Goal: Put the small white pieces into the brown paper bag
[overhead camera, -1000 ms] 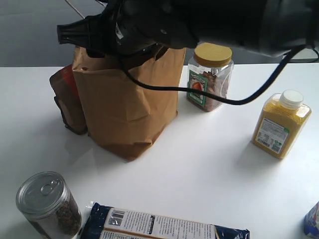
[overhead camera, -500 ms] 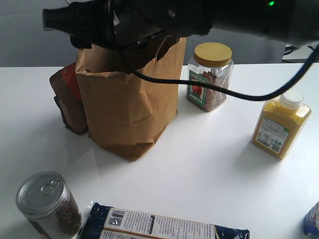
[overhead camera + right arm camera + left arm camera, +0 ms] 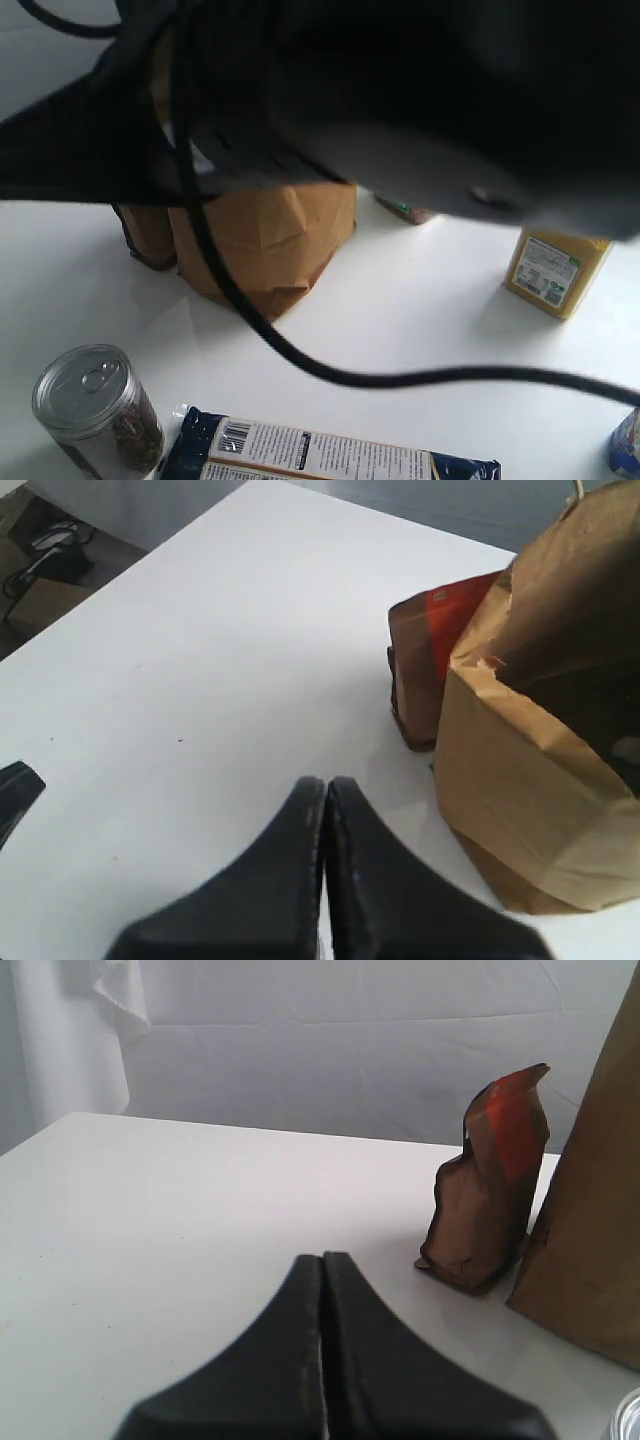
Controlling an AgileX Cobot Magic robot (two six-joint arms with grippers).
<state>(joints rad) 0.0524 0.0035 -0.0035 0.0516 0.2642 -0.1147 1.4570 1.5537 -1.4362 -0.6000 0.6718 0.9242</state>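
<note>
The brown paper bag point(image 3: 265, 240) stands at the back left of the table; only its lower part shows under a dark arm point(image 3: 400, 100) that fills the top of the exterior view. In the right wrist view the bag point(image 3: 530, 780) has its mouth open, with a dim inside. No small white pieces show clearly in any view. My right gripper point(image 3: 325, 783) is shut with nothing between its fingers, over bare table beside the bag. Well above the table, my left gripper point(image 3: 322, 1258) is also shut and empty, some way short of the bag point(image 3: 600, 1210).
A dark red-and-brown pouch point(image 3: 150, 235) leans against the bag's left side. A yellow bottle point(image 3: 555, 270) stands at the right. A metal-lidded can point(image 3: 95, 400) and a long blue packet point(image 3: 320, 452) lie along the front edge. A blue item point(image 3: 628, 445) pokes in at the front right.
The dark arm that hovered over the bag's mouth has swung toward the camera. It now covers the bag's top and the yellow-lidded jar.
</note>
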